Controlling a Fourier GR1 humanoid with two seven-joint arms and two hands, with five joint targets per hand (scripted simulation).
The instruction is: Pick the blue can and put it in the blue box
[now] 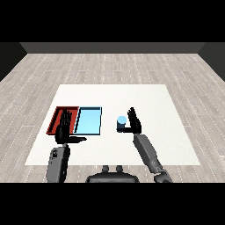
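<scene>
A small blue can [121, 123] stands upright on the white table [154, 105], right of the trays. My right hand [133, 122] is just to the can's right, fingers straight and raised, thumb reaching toward the can's base; it looks open beside the can rather than curled round it. The light blue tray [88, 121] lies left of the can with nothing in it. My left hand [64, 129] is open, fingers straight up, over the red tray's near edge.
The red tray [57, 118] lies against the light blue tray's left side, partly hidden by my left hand. Bare white table stretches behind the trays and to the right of my right forearm [147, 151].
</scene>
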